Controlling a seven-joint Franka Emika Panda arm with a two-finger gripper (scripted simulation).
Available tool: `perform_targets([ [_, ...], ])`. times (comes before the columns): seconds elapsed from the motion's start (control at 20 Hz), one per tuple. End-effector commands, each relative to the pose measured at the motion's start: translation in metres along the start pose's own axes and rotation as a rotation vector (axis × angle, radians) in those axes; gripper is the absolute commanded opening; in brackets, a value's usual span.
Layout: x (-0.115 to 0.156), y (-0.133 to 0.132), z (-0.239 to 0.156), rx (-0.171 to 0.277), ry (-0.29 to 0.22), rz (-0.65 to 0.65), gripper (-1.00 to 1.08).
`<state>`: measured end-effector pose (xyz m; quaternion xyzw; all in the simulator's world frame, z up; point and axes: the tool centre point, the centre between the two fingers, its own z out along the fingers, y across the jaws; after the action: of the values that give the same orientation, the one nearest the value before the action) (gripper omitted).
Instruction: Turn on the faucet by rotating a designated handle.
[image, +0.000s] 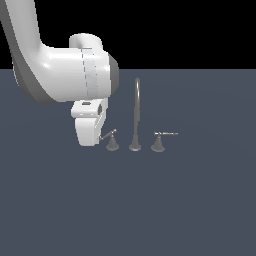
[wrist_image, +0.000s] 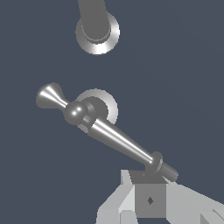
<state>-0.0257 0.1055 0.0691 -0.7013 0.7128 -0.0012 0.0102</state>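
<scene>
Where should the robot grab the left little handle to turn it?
Probably near the far tip of the handle lever, away from its cone base, since the long thin rod gives the most turning leverage there. Come from above at the exterior view's left, where the pincer already sits by that tip.

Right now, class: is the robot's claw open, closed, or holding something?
Claw: cannot be told; one fingertip sits at the thin grey metal lever end.

One spout (image: 136, 112), two lever handles (image: 112, 140) (mirror images), one arm (image: 60, 70).
</scene>
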Motion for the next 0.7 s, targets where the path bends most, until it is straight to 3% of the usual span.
perform_targets([
  [0.0,0.026,0.007,0.003,-0.012,0.01,0.026,-1.0],
  [0.25,0.043,0.017,0.003,-0.016,0.013,0.031,-1.0],
  [0.3,0.02,0.014,0.001,-0.008,0.003,-0.002,-1.0],
  [0.65,0.069,0.005,0.003,-0.014,0.01,0.023,-1.0],
])
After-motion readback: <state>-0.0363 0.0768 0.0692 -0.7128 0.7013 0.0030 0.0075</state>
